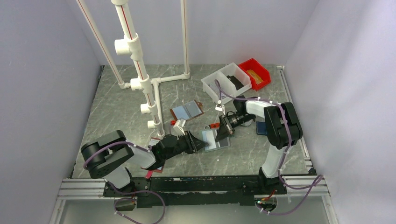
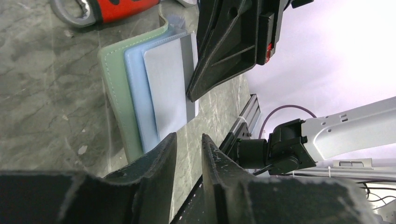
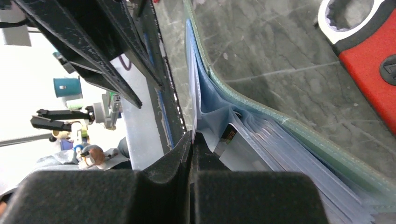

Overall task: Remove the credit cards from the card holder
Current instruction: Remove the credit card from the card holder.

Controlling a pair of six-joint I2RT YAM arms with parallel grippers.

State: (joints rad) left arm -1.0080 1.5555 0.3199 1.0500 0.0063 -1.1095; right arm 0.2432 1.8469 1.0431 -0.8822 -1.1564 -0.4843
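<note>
far left: white pipe frame (image 1: 140,84), upright on the grey marbled table (image 1: 116,107). lower left: left arm stretched low toward the middle, ending in the left gripper (image 2: 188,137) right at the left edge of the card holder (image 1: 222,143). released, with only a narrow slit between the fingers, bare table seen through it, nothing held.

just beyond, further back: brown-edged folder (image 1: 187,110), lying open and flat, well apart from both grippers.

centre: the card holder, open on the table between the two grippers, mint-green border outermost, pale blue panel inside it, white card with a grey stripe (image 2: 168,84) on top. clear sleeves fanned out inside in the right wrist view. small dark corner (image 3: 229,134) tucked among those sleeves; cannot tell whether it belongs to one of the credit cards.

just behind the holder: red-handled tool (image 1: 214,125) on the table.

right of centre: right gripper (image 3: 192,136), reaching in from the right, clenched tight on the thin edge of that top card, lifting it off the panel below.

far right, at the back: white bins (image 1: 208,87), then red bin (image 1: 265,74) just beside them.
</note>
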